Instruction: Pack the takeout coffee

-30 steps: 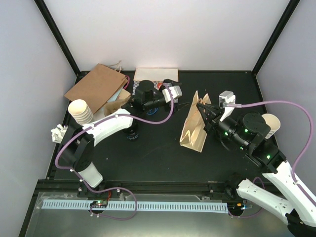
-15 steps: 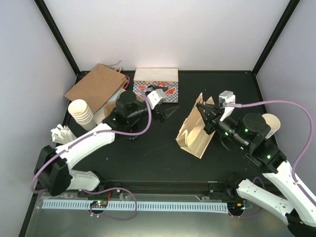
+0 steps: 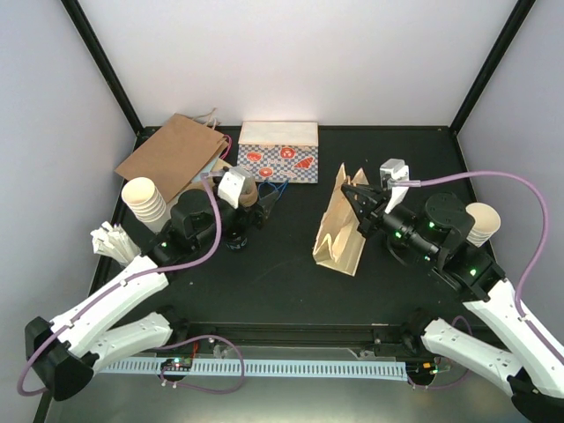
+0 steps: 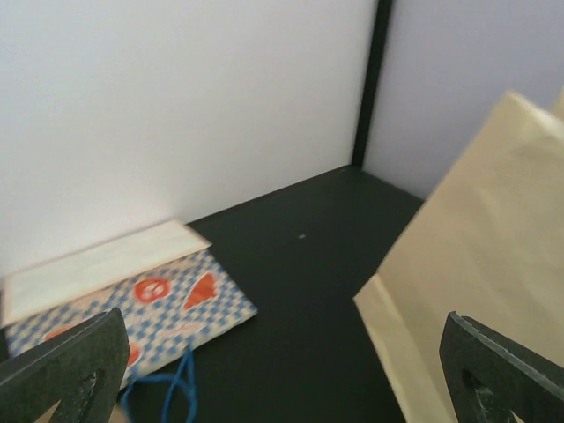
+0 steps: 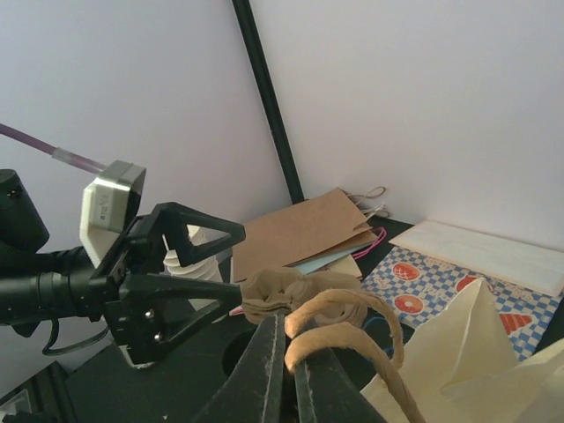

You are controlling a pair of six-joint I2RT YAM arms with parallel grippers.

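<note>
Bag handle (image 5: pixel 344 322) is pinched by right gripper (image 5: pixel 286 348); left gripper (image 5: pixel 231 263) is spread wide, empty, left of paper bag (image 3: pixel 339 233).

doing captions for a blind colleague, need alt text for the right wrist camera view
The right gripper, shut, pinches the twisted paper handle of a cream paper bag at the bottom of the frame. At left is the left gripper, jaws wide open and empty. Behind lie a flat brown paper bag and a red-and-blue checkered bag.
</note>
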